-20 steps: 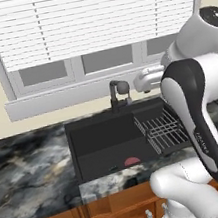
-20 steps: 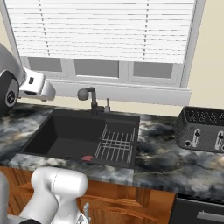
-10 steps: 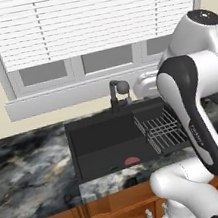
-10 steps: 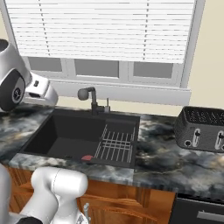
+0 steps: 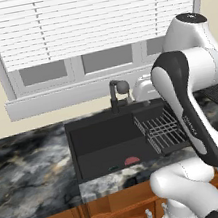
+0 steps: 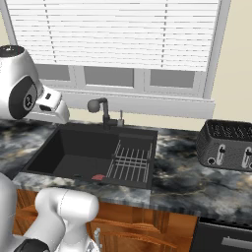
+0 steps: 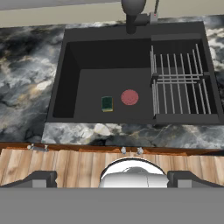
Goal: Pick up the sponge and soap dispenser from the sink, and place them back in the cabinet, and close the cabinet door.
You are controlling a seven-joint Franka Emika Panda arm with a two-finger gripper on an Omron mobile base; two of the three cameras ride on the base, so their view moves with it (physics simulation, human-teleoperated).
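Observation:
The sponge [image 7: 130, 97] is a small green and yellow block lying on the floor of the black sink [image 7: 65, 87], left of the wire rack [image 7: 179, 78]. My gripper [image 7: 113, 179] hangs high above the front of the sink, open, its fingertips [image 7: 41, 178] set wide apart with nothing between them. The hand sits beside the faucet [image 5: 118, 91] in the left base view. The soap dispenser, the cabinet and its door are out of view.
A flat, round red-pink piece lies right of the sponge. The dark faucet [image 7: 132, 13] rises at the sink's back. A dark toaster [image 6: 226, 145] stands on the marbled counter [image 6: 182, 172] to the right. Wooden drawer fronts [image 7: 65, 162] run below the counter edge.
The arm has swung a little and the hand has sunk slightly toward the sink. The sponge has stayed where it was.

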